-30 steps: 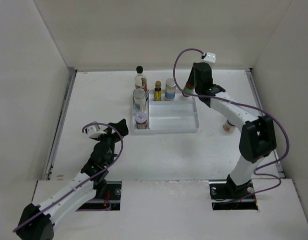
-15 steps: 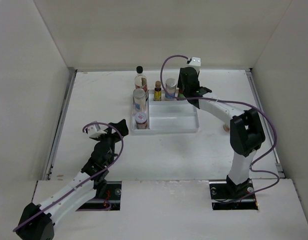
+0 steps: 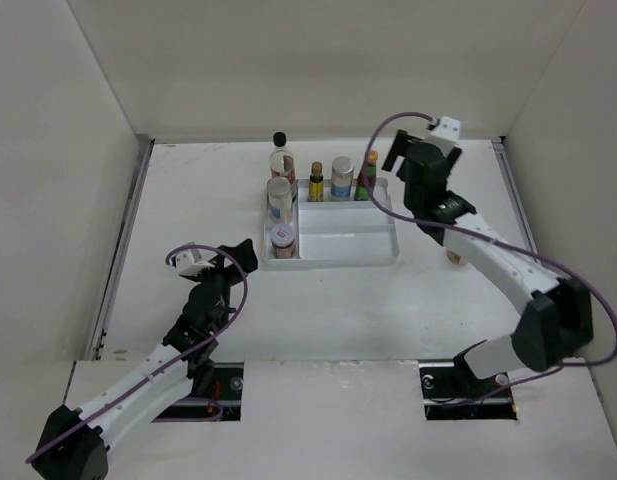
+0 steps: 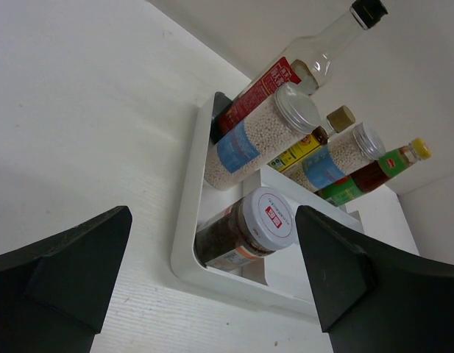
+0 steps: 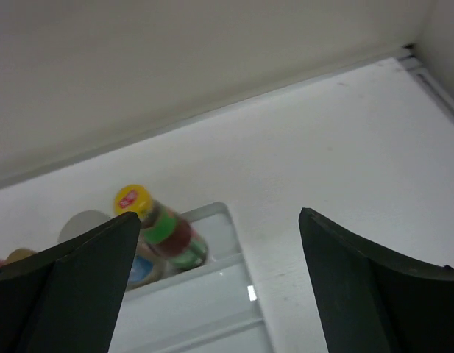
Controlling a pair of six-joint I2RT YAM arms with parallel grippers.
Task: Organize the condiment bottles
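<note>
The condiment bottles stand in the white tray [image 3: 348, 238]. A red sauce bottle with a yellow cap [image 3: 367, 176] [image 5: 165, 229] is at its back right corner. Left of it are a silver-lidded jar [image 3: 342, 177] and a tiny dark yellow-capped bottle [image 3: 316, 182]. The left strip holds a tall clear black-capped bottle [image 3: 280, 153], a silver-lidded jar [image 3: 279, 196] and a white-lidded jar [image 3: 282, 240] [image 4: 265, 220]. My right gripper [image 3: 398, 152] [image 5: 218, 220] hangs open, just right of the red bottle and above it. My left gripper [image 3: 238, 255] [image 4: 212, 273] is open and holds nothing, near the tray's front left corner.
A small jar [image 3: 454, 254] stands on the table right of the tray, partly hidden behind my right arm. White walls close in the table at the back and both sides. The tray's large front compartment [image 5: 212, 316] holds nothing.
My right gripper carried the red sauce bottle to the tray's back right corner and opened. It then drew away to the right, and the bottle now stands free. My left arm has not moved.
</note>
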